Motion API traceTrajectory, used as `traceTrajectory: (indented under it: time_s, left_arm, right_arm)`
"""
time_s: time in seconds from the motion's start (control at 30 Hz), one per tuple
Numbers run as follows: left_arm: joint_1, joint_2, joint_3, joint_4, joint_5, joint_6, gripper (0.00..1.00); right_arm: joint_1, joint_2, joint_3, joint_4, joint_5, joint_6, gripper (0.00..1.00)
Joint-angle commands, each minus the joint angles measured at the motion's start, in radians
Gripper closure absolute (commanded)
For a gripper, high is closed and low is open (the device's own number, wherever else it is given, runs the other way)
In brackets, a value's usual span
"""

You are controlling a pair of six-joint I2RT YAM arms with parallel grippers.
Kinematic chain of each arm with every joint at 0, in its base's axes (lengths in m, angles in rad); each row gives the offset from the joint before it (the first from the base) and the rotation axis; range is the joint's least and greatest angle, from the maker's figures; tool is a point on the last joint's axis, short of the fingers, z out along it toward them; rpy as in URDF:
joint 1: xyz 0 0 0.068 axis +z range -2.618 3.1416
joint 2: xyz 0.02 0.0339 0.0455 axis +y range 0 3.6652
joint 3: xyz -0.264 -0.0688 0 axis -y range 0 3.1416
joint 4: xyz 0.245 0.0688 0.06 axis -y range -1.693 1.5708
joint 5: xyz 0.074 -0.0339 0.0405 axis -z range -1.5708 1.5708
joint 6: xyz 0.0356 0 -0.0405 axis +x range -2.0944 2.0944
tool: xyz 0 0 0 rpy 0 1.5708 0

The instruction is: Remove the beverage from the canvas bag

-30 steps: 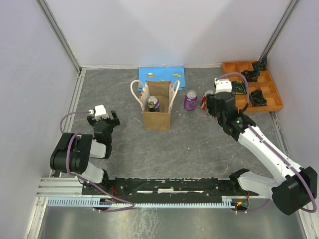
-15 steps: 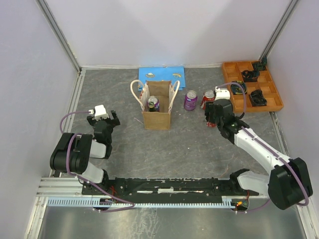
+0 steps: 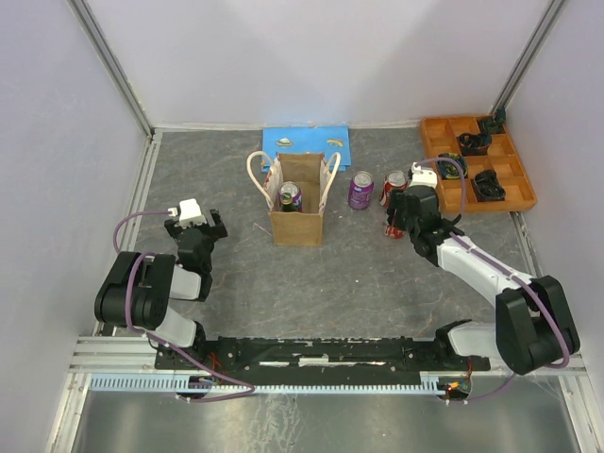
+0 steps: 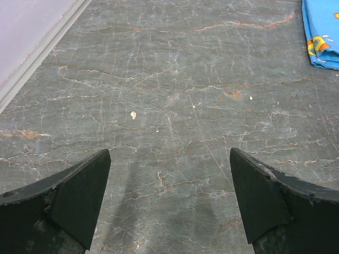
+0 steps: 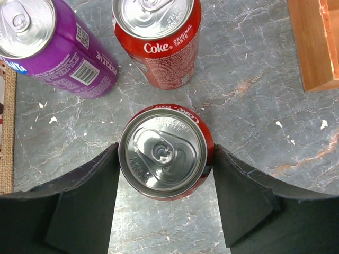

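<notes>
1. The table (image 3: pixel 359 283) is being shared by both arms. The canvas bag (image 3: pixel 296 226) is standing upright on it, well to the left of the right gripper (image 5: pixel 165 151), and to the right of and slightly ahead of the left gripper (image 4: pixel 169 153).
2. The bag mouth is being presented open to the top, with the rope handles (image 3: pixel 253 172) rising at either side of it.
3. The left gripper is being held with its fingers wide apart. Nothing is lying between them, and only bare table is being seen ahead.
4. The right gripper is being held closed on a red can (image 5: pixel 163 159), with one finger against each side. The can is upright, and whether its base is touching the table cannot be told.
5. The beverage (image 3: pixel 290 196) is sitting inside the bag, upright and lid upward, so its long axis is vertical. A descent from above, between the handles, is therefore being judged necessary.
6. Neither gripper is clearly nearer to the bag. The left one is being judged the readier, as it is empty, while the right one is occupied.
7. A Coke can (image 5: pixel 156 42) and a purple can (image 5: pixel 53 47) are standing just ahead of the right fingers, and the purple can is lying on the bag side.
</notes>
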Motion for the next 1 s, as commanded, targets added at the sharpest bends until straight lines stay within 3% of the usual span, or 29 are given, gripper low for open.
traceTrajectory:
  time_s: [0.0,0.03,0.13,0.23,0.6,0.8,0.97]
  left_arm:
    - [-0.002,0.0,0.021,0.048,-0.021,0.036,0.01]
    - [-0.001,0.0,0.021,0.049,-0.021,0.036,0.01]
    - [-0.002,0.001,0.021,0.047,-0.022,0.036,0.01]
    - [-0.002,0.0,0.021,0.048,-0.022,0.036,0.01]
    - [-0.002,0.001,0.021,0.049,-0.022,0.036,0.01]
    - [-0.002,0.0,0.021,0.049,-0.021,0.036,0.01]
    - [-0.001,0.0,0.021,0.05,-0.021,0.036,0.01]
  right_arm:
    - [-0.007,0.023,0.065,0.045,0.013,0.052,0.86]
    - [-0.007,0.026,0.071,0.027,0.017,0.06,0.77]
    - [-0.008,0.024,0.085,-0.022,0.033,0.078,0.28]
    - [-0.008,0.011,0.087,-0.056,0.049,0.081,0.02]
    - [-0.005,-0.082,0.218,-0.176,0.087,0.019,0.01]
    - [0.032,-0.107,0.39,-0.191,0.017,-0.064,0.01]
    - [0.14,-0.021,0.589,-0.212,-0.026,-0.18,0.01]
